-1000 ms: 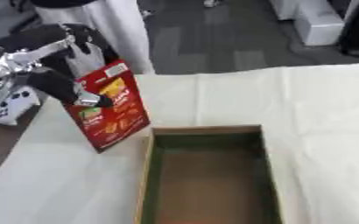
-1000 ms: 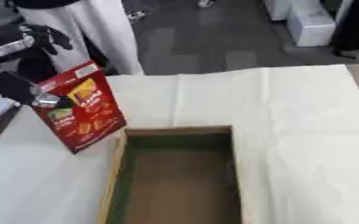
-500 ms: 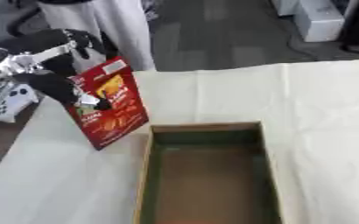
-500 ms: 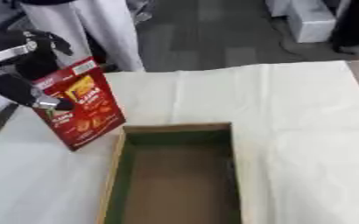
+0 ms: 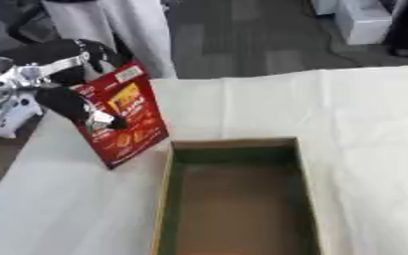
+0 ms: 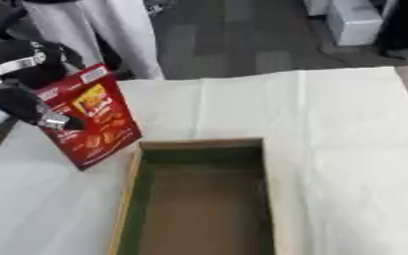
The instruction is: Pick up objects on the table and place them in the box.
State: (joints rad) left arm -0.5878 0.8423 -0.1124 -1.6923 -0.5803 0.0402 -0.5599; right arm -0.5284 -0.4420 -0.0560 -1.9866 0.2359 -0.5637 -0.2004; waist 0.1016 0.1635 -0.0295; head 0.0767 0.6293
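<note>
One red cardboard snack packet (image 5: 126, 119) stands upright on the cream cloth-covered table (image 5: 347, 124), just left of one open, rectangular brown cardboard box with green inner walls (image 5: 234, 199); the box holds nothing; one black left hand (image 5: 68, 89) shows, its fingers and thumb curled round the packet's upper left edge, gripping it.

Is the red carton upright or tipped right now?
Upright. The red carton stands at the left hand, which grips its upper edge; its whole bottom edge rests on the cloth, beside the box.
</note>
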